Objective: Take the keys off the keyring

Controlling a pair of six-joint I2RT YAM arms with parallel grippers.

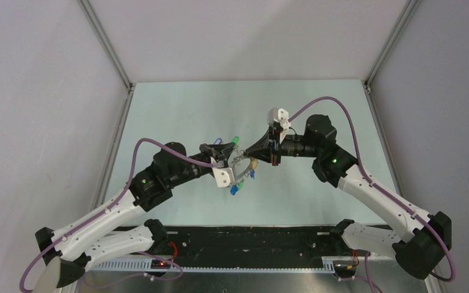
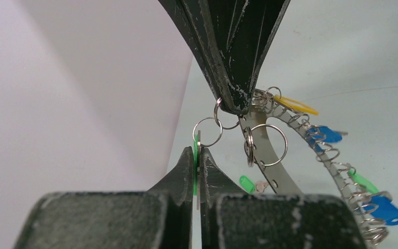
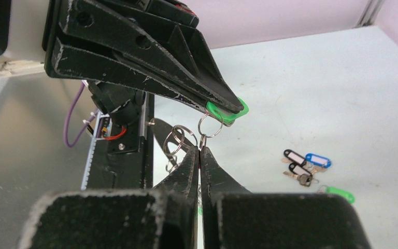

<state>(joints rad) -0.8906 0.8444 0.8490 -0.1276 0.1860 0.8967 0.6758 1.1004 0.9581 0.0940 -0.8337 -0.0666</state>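
The keyring [image 2: 263, 155] is a flat grey band hanging in the air between the two arms. Many small wire rings hang along its rim, carrying keys with blue [image 2: 387, 209], yellow [image 2: 296, 105] and green tags. My left gripper [image 2: 197, 155] is shut on a green-tagged key [image 3: 229, 112]. A small split ring [image 2: 208, 132] hangs from that key. My right gripper [image 3: 200, 150] is shut on a small split ring linked to it, tip to tip with the left gripper [image 1: 231, 156]. In the top view the right gripper [image 1: 247, 155] sits just above the hanging keyring [image 1: 242, 176].
Several loose keys lie on the table: black- and blue-tagged ones [image 3: 306, 165] with a green-tagged one [image 3: 340, 194] beside them. Another green-tagged key [image 2: 247, 183] lies under the keyring. Grey walls enclose the table on three sides.
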